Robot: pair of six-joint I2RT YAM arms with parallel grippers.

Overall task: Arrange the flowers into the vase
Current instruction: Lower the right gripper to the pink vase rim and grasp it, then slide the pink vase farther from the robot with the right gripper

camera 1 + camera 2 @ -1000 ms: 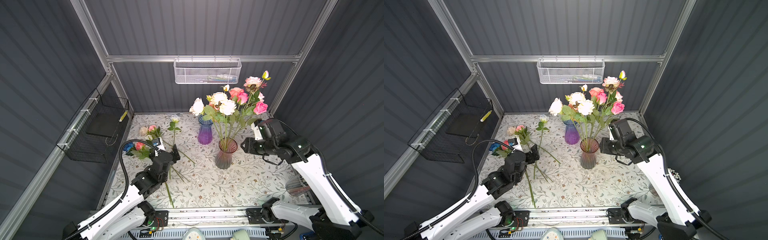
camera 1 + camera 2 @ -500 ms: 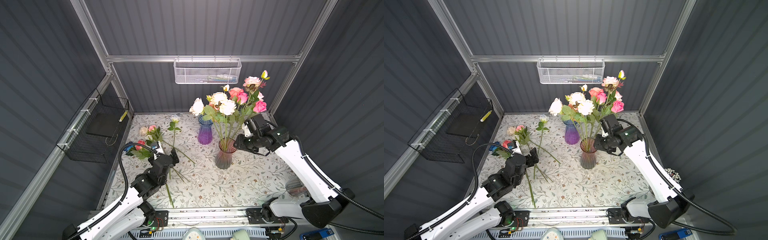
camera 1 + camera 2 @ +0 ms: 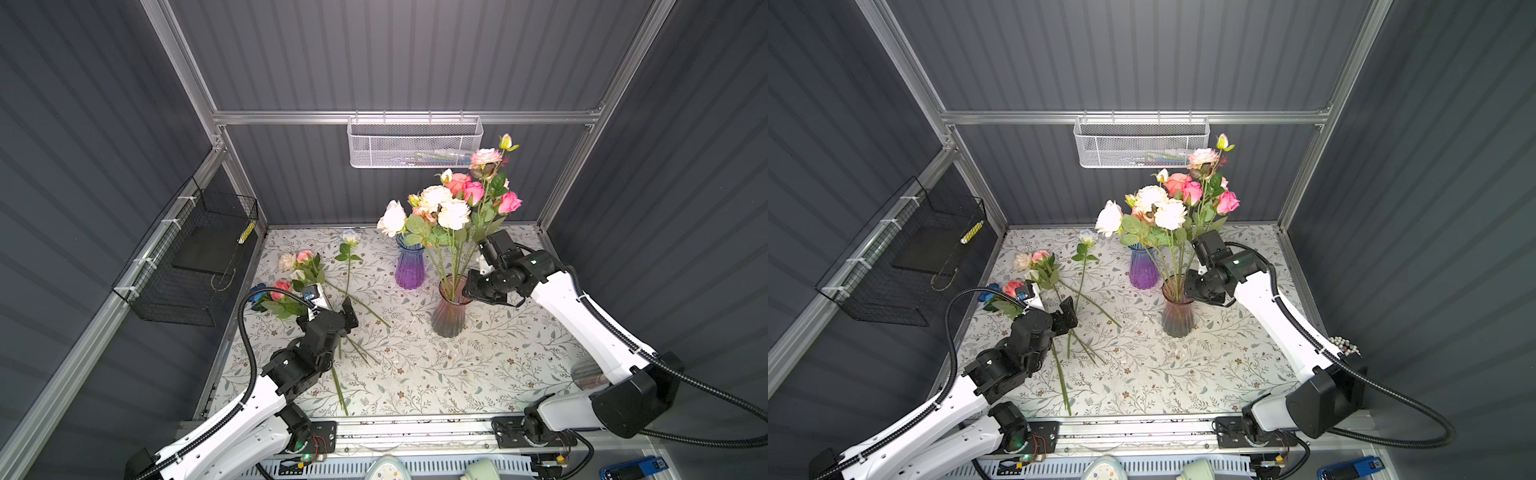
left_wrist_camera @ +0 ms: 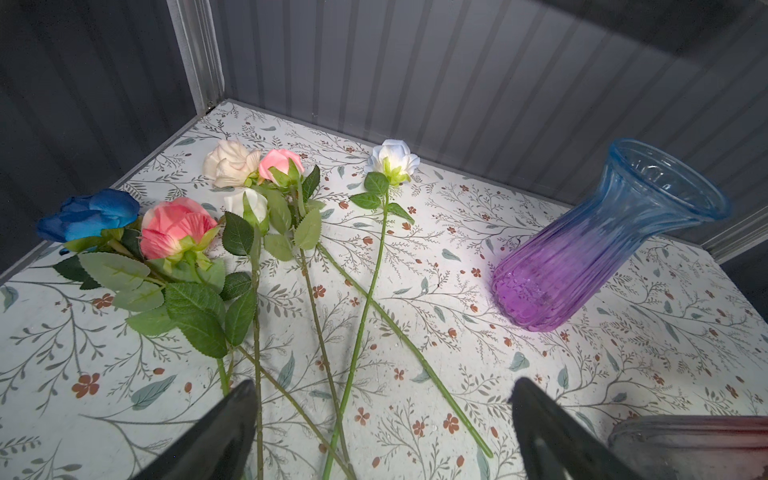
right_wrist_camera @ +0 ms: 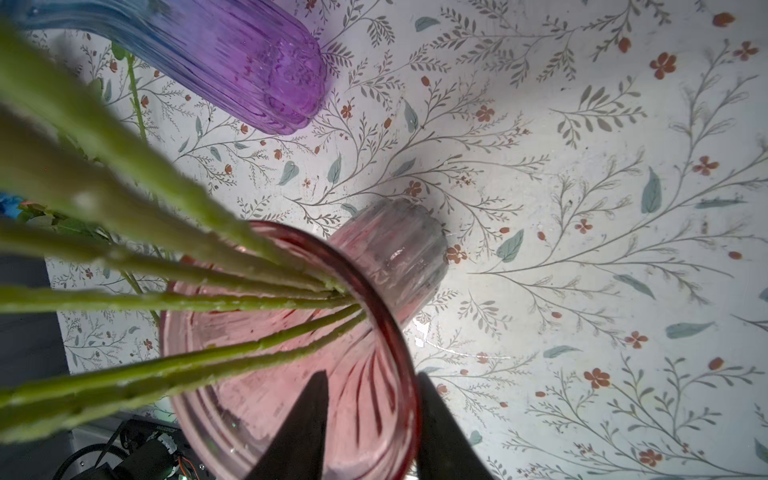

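Several flowers (image 3: 453, 203) stand in the pink glass vase (image 3: 448, 316), their green stems (image 5: 166, 232) leaning out over its rim (image 5: 399, 332). My right gripper (image 5: 371, 378) straddles that rim. One finger is inside the vase with a gap to the glass, and the other is outside against the rim. More flowers (image 4: 178, 228) lie on the table at the left, among them a blue rose (image 4: 87, 214). My left gripper (image 4: 382, 386) is wide open high over their stems and holds nothing. In both top views it sits near the left wall (image 3: 1054, 316).
An empty purple-and-blue vase (image 3: 409, 266) stands just behind and left of the pink one. A white mesh basket (image 3: 415, 143) hangs on the back wall and a black wire basket (image 3: 195, 257) on the left wall. Loose stems cross the floral table (image 3: 415, 374).
My right arm swung left and down to the pink vase, and its jaws narrowed around the rim. The left arm sank slightly over the stems.
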